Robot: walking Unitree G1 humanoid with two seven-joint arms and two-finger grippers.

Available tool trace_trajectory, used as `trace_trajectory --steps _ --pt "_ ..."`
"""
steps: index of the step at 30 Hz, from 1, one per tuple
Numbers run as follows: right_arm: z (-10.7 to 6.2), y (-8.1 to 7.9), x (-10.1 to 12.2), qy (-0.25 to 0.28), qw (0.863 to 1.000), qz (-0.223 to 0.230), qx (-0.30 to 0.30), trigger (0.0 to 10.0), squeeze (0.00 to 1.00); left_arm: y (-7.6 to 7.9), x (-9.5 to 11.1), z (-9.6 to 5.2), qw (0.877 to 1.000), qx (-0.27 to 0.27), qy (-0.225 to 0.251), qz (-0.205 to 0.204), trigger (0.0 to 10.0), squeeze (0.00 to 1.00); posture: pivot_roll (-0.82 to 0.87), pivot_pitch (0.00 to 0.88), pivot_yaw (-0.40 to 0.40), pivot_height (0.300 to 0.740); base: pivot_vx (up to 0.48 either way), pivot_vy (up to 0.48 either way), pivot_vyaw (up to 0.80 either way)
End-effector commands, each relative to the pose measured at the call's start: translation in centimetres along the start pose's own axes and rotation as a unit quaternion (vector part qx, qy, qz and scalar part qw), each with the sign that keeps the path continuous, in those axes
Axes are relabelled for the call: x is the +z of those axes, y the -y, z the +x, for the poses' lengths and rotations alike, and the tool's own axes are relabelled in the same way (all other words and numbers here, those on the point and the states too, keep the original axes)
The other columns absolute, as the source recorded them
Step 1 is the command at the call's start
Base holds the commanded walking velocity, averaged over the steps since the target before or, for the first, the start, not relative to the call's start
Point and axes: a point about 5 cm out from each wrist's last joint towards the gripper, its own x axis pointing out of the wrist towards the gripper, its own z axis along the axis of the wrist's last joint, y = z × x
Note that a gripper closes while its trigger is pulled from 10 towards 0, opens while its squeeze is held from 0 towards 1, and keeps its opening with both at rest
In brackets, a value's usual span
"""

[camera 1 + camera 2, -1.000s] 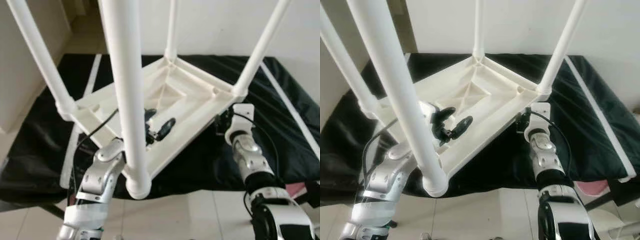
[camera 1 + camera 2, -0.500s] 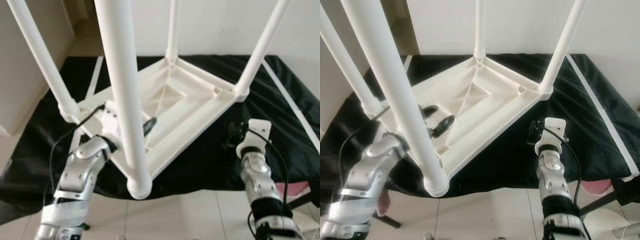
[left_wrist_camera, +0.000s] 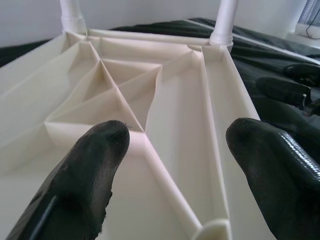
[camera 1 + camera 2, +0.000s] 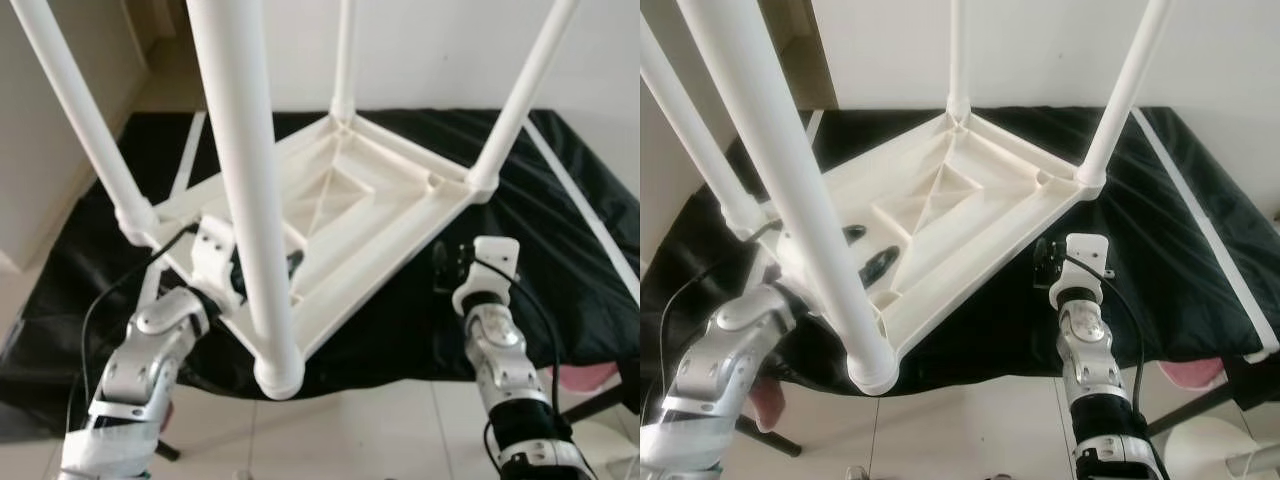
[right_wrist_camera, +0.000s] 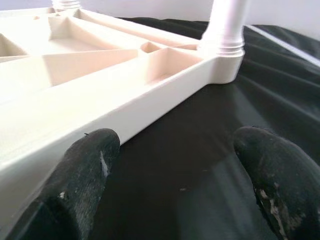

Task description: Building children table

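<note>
One white plastic children's table [image 4: 340,215] lay upside down on a black sheet [image 4: 560,230] spread over a work table, its ribbed underside facing up. Four white tubular legs [image 4: 240,190] stood up from its four corners: one close to the camera, one at the left, one at the far corner and one at the right. Two flat white strips lay on the sheet, one [image 4: 185,160] beyond the table's left edge and one [image 4: 585,215] along the sheet's right side.

Two silver arms were in view. The left tool [image 3: 175,165] hovered over the table's underside near its left corner, partly hidden behind the nearest leg in the head views; its two black fingers [image 3: 85,175] were spread wide with nothing between them. The right tool [image 5: 175,170] hung low over the black sheet just beside the table's right edge, near the right corner leg; its two black fingers [image 5: 80,175] were also spread wide and empty, with one finger close to the table's rim.

Pale floor tiles [image 4: 380,430] showed in front of the sheet and a white wall [image 4: 440,50] stood behind it. No brand, label or writing could be read anywhere
</note>
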Motion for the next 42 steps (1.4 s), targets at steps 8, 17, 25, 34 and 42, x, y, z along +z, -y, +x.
trace_trajectory --steps 8,17,25,34,42 --pt "0.7 -2.3 0.1 -0.017 0.997 0.005 0.072 10.0 0.0 2.6 0.3 -0.1 0.998 -0.065 -0.001 -0.006 10.0 0.0 0.01 0.068 -0.006 0.74 0.0 0.0 0.0" --pt "2.8 -3.1 0.8 -0.033 0.991 -0.013 0.127 10.0 0.0 4.8 1.5 1.8 0.998 -0.042 0.038 -0.027 10.0 0.0 0.02 0.078 -0.007 0.74 0.0 0.0 0.0" --pt "3.8 -1.1 1.7 -0.015 0.995 -0.028 0.093 10.0 0.0 4.5 2.3 2.2 0.998 -0.026 0.048 -0.02 10.0 0.0 0.05 0.084 -0.014 0.74 0.0 0.0 0.0" --pt "2.7 1.0 2.6 0.041 0.995 -0.019 0.084 10.0 0.0 1.8 0.8 -1.1 0.997 -0.048 -0.031 0.052 10.0 0.0 0.05 0.087 -0.014 0.74 0.0 0.0 0.0" --pt "1.3 1.2 2.2 0.047 0.991 -0.038 0.117 10.0 0.0 1.1 -0.5 -3.1 0.976 -0.142 -0.123 0.107 10.0 0.0 0.04 0.092 -0.009 0.74 0.0 0.0 0.0"
